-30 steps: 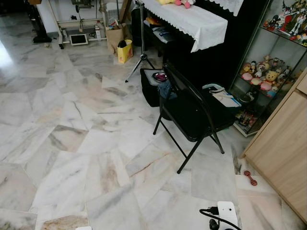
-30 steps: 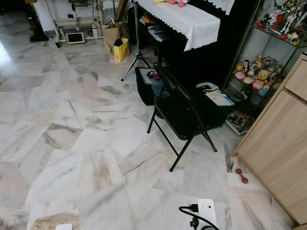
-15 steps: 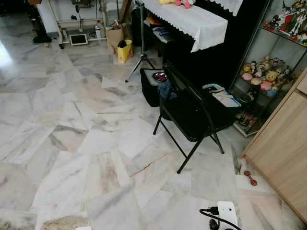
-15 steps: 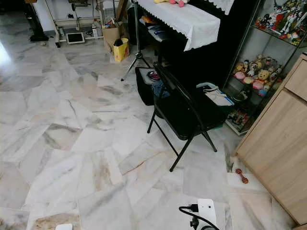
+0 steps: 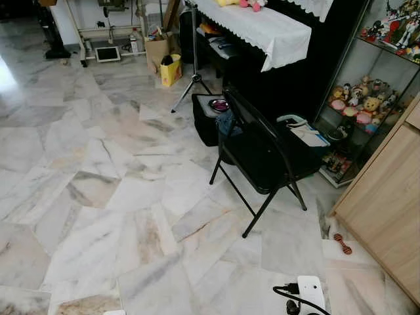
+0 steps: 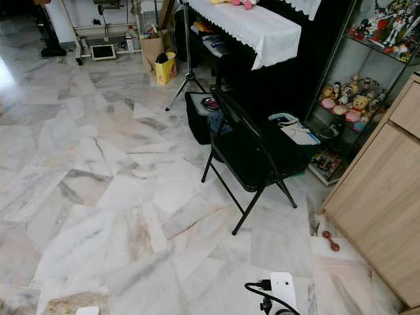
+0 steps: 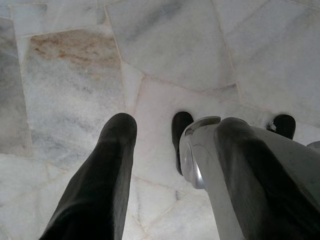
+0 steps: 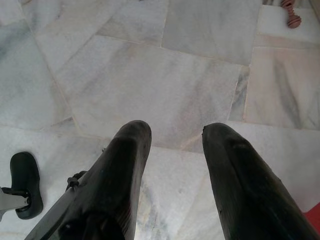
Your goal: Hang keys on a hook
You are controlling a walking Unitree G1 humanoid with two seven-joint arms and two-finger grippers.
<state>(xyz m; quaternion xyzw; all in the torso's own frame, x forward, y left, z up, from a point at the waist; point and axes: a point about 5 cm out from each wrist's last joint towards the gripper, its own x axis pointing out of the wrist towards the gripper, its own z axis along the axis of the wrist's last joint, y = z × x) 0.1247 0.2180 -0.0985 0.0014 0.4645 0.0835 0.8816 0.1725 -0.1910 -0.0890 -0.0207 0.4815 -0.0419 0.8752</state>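
- The head camera looks down at a marble floor [image 5: 98, 197] of white and grey slabs with brownish veins.
- A black folding chair [image 5: 262, 154] stands on the floor, right of the middle, in front of a black piano [image 5: 295, 72].
- A white lace cloth [image 5: 262, 26] lies over the piano and hangs down at its edge; soft toys [image 5: 243, 3] lie on top of it.
- Behind the chair there is a black bag [image 5: 207, 118], with a small bowl [image 5: 218, 104] on it.
- A tripod [image 5: 192, 72] stands near the bag, and a yellow bag [image 5: 171, 69] and a brown paper bag [image 5: 156, 51] stand further back.
- On the right is a glass shelf [image 5: 367, 98] with many small figures, and beside it a light wooden cabinet [image 5: 387, 197].
- A small red dumbbell toy [image 5: 342, 243] lies on the floor just beside the cabinet; it shows also in the right wrist view.
- A white part of the robot with a black plug shows at the lower edge.
- Left gripper [image 7: 175, 150]: it hangs over the floor, its two black fingers spread apart, holding nothing. The robot's black foot [image 7: 181, 135] is below it.
- Right gripper [image 8: 172, 150]: it also points down at the floor, fingers spread apart and empty.
- The keys and the hook: I cannot find them in these pictures.
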